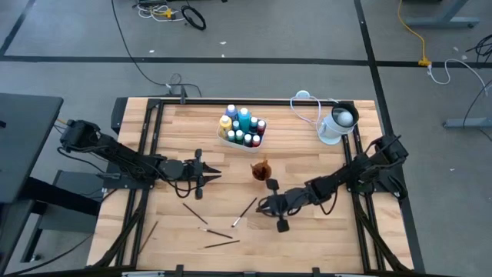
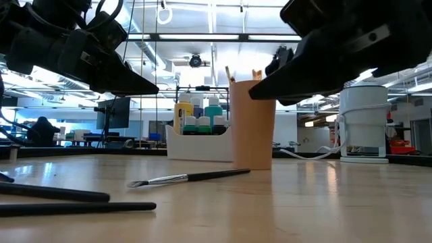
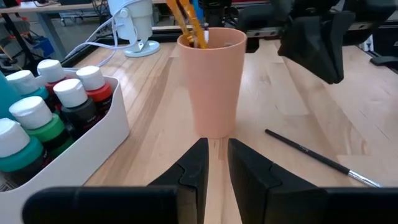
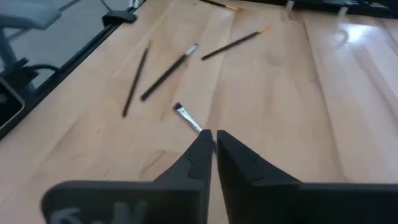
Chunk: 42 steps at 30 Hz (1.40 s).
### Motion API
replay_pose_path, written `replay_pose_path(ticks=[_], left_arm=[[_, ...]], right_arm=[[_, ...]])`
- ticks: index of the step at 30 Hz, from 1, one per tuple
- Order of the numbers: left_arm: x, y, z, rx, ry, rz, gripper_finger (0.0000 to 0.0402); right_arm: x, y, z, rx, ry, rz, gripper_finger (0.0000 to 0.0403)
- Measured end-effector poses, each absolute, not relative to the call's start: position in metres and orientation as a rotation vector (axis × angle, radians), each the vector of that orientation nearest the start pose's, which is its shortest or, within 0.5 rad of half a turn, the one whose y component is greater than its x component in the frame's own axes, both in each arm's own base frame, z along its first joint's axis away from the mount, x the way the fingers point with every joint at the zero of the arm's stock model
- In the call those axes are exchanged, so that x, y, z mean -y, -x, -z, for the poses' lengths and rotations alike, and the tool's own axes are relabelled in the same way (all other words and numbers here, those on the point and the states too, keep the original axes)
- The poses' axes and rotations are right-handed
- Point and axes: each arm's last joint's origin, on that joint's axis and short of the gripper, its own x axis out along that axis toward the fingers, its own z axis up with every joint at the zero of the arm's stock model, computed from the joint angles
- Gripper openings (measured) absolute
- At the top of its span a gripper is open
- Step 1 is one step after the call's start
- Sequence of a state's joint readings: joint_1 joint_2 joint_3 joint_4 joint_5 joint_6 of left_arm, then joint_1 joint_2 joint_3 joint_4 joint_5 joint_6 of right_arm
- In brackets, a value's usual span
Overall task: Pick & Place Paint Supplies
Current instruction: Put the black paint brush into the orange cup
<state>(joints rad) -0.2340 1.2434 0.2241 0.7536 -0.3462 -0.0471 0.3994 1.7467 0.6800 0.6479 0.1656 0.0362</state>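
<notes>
A peach cup (image 1: 261, 170) (image 3: 211, 81) holding a few brushes stands mid-table. Behind it, a white tray (image 1: 231, 140) (image 3: 106, 134) carries white-capped paint bottles (image 1: 244, 123). My left gripper (image 1: 217, 174) (image 3: 217, 149) hovers left of the cup, pointing at it. It is open by a narrow gap with nothing between the fingers. My right gripper (image 1: 260, 206) (image 4: 214, 135) is shut and raised above the table near the cup. A dark brush (image 1: 246, 211) (image 2: 189, 177) lies flat on the table below it. In the right wrist view the bristle end (image 4: 185, 117) shows just past the fingertips.
Several more brushes (image 1: 216, 229) (image 4: 165, 76) lie scattered on the near left part of the table. A white-and-grey round container (image 1: 338, 123) (image 2: 364, 121) with a cable stands at the far right. Bare wood lies right of the cup and along the near edge.
</notes>
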Motion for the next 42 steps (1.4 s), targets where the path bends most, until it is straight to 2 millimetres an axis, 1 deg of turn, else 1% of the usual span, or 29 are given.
replay_pose_path(ticks=[5,10,12,15,20,23,26,28,30,34,39,42], left_arm=[[0.038,-0.203,-0.151,-0.252,-0.028,-0.118,0.0071],[0.038,-0.203,-0.151,-0.252,-0.028,-0.118,0.0071],[0.038,-0.203,-0.151,-0.252,-0.028,-0.118,0.0071],[0.038,-0.203,-0.151,-0.251,-0.027,-0.118,0.0071],[0.038,-0.203,-0.152,-0.246,-0.026,-0.119,0.0071],[0.038,-0.203,-0.152,-0.245,-0.026,-0.122,0.0071],[0.038,-0.203,-0.152,-0.245,-0.026,-0.122,0.0071],[0.038,-0.203,-0.152,-0.247,-0.026,-0.122,0.0071],[0.038,-0.203,-0.152,-0.248,-0.026,-0.122,0.0071],[0.039,-0.203,-0.153,-0.24,-0.022,-0.111,0.0071],[0.039,-0.203,-0.152,-0.243,0.004,-0.114,0.0071],[0.039,-0.203,-0.152,-0.244,0.012,-0.115,0.0071]], right_arm=[[-0.125,-0.3,-0.138,-0.422,0.048,-0.228,0.0052],[-0.133,-0.3,-0.145,-0.337,0.075,-0.329,0.0076],[-0.138,-0.302,-0.154,-0.299,0.101,-0.346,0.0085],[-0.145,-0.309,-0.171,-0.299,0.205,-0.359,0.0099],[-0.149,-0.329,-0.202,-0.482,0.375,-0.38,0.0114],[-0.151,-0.342,-0.222,-0.559,0.432,-0.441,0.0123],[-0.156,-0.358,-0.227,-0.579,0.446,-0.525,0.0139],[-0.159,-0.369,-0.226,-0.577,0.427,-0.555,0.0154],[-0.162,-0.38,-0.218,-0.588,0.413,-0.555,0.0169],[-0.165,-0.401,-0.182,-0.658,0.401,-0.554,0.0194],[-0.171,-0.429,-0.155,-0.684,0.352,-0.558,0.02],[-0.166,-0.436,-0.147,-0.701,0.306,-0.632,0.0195]])
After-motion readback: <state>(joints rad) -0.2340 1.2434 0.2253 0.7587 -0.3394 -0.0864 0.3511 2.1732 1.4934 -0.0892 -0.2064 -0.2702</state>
